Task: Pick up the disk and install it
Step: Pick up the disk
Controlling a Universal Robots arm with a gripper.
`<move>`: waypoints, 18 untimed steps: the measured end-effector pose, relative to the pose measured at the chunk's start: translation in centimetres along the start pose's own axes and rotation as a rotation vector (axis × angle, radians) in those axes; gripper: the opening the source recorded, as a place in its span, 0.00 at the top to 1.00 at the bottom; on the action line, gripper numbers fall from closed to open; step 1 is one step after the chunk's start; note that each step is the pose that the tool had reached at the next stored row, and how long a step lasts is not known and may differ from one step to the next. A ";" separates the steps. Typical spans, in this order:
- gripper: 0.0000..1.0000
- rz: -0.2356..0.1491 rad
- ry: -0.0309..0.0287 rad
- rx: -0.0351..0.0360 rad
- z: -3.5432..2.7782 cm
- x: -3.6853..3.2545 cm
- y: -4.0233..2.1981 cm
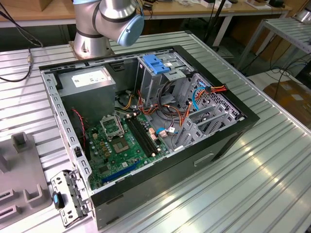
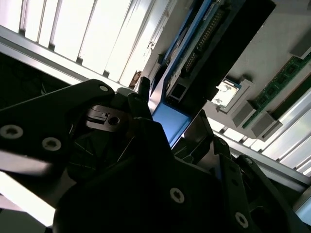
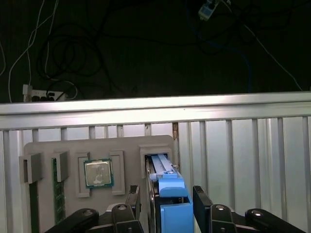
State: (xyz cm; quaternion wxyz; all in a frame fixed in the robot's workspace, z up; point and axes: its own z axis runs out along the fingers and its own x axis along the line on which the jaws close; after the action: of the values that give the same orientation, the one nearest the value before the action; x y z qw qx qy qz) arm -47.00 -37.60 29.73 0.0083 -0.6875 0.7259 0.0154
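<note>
The disk [image 3: 170,187] stands on edge in a slot of a grey holder tray [image 3: 68,150], its blue side rail facing the first wrist camera. My gripper [image 3: 167,200] straddles it with one finger [image 3: 134,201] on each side, open around the disk, which still sits in the slot. In the second wrist view the disk [image 2: 214,53] runs away from the gripper [image 2: 172,116], dark body and connector above the blue rail. The open computer case [image 1: 228,145] lies on the table in the exterior view, with a metal drive cage [image 1: 158,65] with a blue top at its far side.
The tray also holds a processor chip [image 3: 98,173] and memory sticks [image 3: 57,194] beside the disk slot. The arm's base [image 1: 90,41] stands behind the case. A grey power supply box [image 1: 90,80], cables and the motherboard [image 1: 121,141] fill the case. The table [image 1: 252,194] is ribbed aluminium.
</note>
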 end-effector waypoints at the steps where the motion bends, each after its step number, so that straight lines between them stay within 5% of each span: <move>1: 0.45 0.001 0.0000 0.0000 0.00 0.00 0.00; 18: 0.53 0.001 0.0000 0.0000 0.00 0.02 -0.03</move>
State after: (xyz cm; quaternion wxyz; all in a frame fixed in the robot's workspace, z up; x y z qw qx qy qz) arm -46.97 -37.63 29.73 0.0083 -0.6873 0.7262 0.0154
